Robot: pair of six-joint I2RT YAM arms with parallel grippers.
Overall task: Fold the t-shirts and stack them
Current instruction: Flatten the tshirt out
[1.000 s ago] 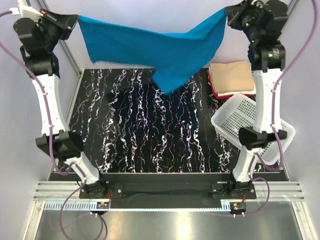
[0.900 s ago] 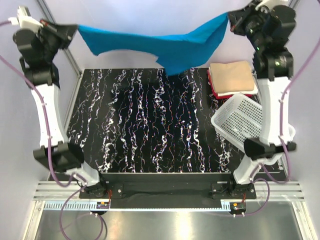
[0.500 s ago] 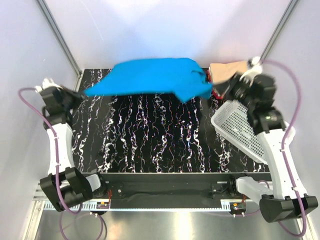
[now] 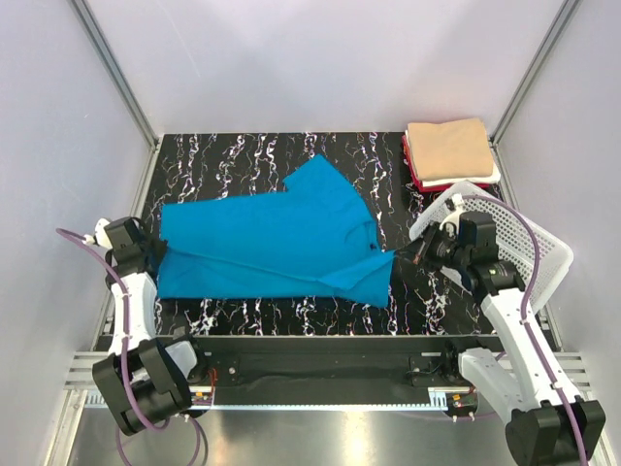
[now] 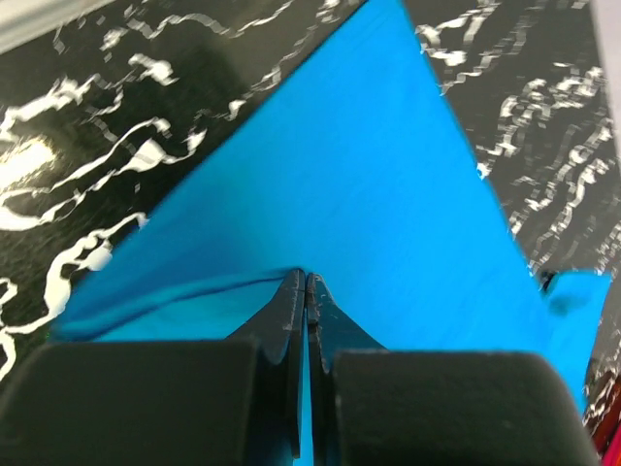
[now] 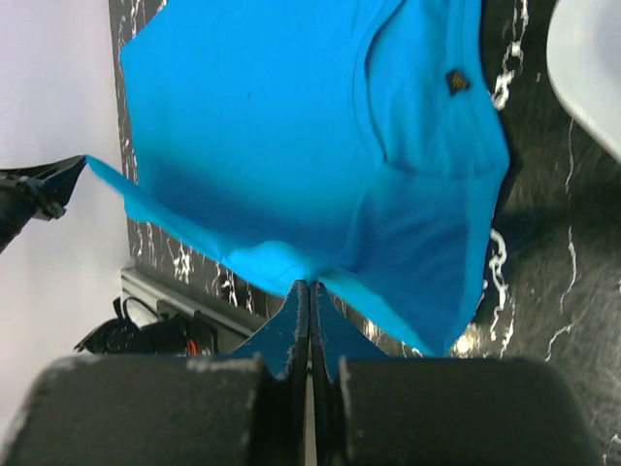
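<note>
left gripper, right gripper pinched shut on blue tee edges; basket beside right gripper (inside partly hidden by arm)

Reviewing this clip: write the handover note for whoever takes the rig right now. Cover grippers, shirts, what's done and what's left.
Left gripper: shut on the left edge of the bright turquoise-blue cloth t-shirt.
Right gripper: shut on the same shirt's right edge.
Shirt: spread across the black marbled table, unfolded.
Stack: a folded tan t-shirt on top, with a red layer and a white layer beneath, at the far right corner, behind the white perforated plastic basket.
Done: stack started.
Left: fold the blue shirt and add it to the stack.
</note>
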